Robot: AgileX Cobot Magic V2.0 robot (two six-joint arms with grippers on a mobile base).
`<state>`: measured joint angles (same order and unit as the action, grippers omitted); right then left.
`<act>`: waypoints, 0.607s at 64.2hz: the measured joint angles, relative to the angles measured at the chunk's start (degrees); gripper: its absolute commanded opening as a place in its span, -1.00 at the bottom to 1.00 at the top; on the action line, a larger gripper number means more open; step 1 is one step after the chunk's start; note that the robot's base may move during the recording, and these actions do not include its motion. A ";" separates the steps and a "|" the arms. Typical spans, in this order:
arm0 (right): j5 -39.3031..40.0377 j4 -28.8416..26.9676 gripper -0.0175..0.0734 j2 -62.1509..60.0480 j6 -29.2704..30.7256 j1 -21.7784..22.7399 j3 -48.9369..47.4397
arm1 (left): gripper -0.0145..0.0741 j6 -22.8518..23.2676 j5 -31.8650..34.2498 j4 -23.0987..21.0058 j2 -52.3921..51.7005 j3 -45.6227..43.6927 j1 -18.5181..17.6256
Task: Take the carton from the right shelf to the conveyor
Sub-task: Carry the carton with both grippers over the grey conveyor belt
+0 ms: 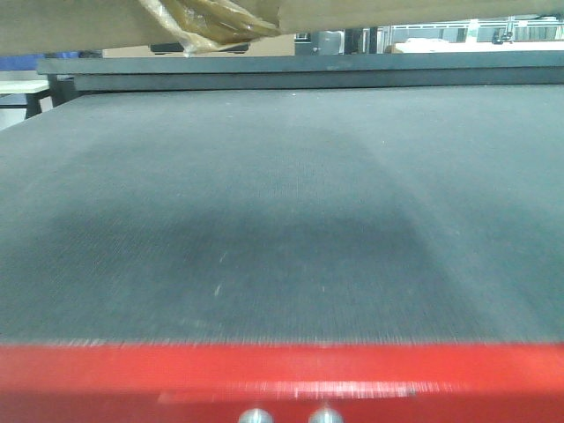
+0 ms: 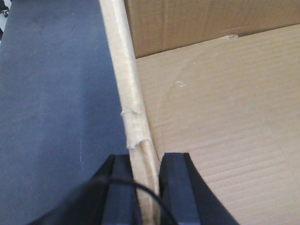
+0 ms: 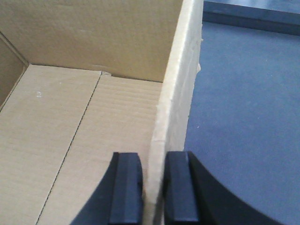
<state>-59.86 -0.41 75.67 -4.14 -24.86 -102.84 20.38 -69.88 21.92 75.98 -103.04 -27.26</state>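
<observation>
We saw the left end effector (image 2: 146, 190) at the bottom of its wrist view, nearly closed, its two black fingers (image 2: 174, 187) set on either side of the carton (image 2: 211, 122) wall. The wall's pale top edge ran up between them toward the upper left of the frame. The gap between the fingers was only as wide as that wall. The edge showed a small torn nick just above the fingers. The carton's bare floor filled the right of the frame, and the dark grey surface (image 2: 51, 103) filled the left.

The right end effector (image 3: 152, 190) mirrored this at the bottom of its own view. Its fingers (image 3: 125, 187) were narrowed onto the opposite wall, one inside and one outside, both against the cardboard. Here the carton (image 3: 70, 140) interior lay to the left and the surface (image 3: 243, 117) to the right.

In the front view, only a brown strip of the carton (image 1: 70, 22) crossed the top edge, with crumpled tape (image 1: 211, 19) hanging at the upper left. Below it spread the surface (image 1: 282, 220), carrying a darker shadow at its centre. A red frame (image 1: 282, 370) ran along the bottom. We could see that the carton's base was clear of the surface.
</observation>
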 measured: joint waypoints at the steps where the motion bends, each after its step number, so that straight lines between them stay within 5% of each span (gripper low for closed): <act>1: 0.00 0.00 -0.74 0.00 0.00 0.00 0.00 | -0.71 0.00 0.00 0.00 0.00 0.00 0.00; 39: 0.00 0.00 -0.74 0.00 0.00 0.00 0.00 | -0.71 0.00 0.00 0.00 0.00 0.00 0.00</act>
<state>-59.86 -0.41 75.67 -4.14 -24.86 -102.84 20.38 -69.88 21.92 75.98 -103.04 -27.26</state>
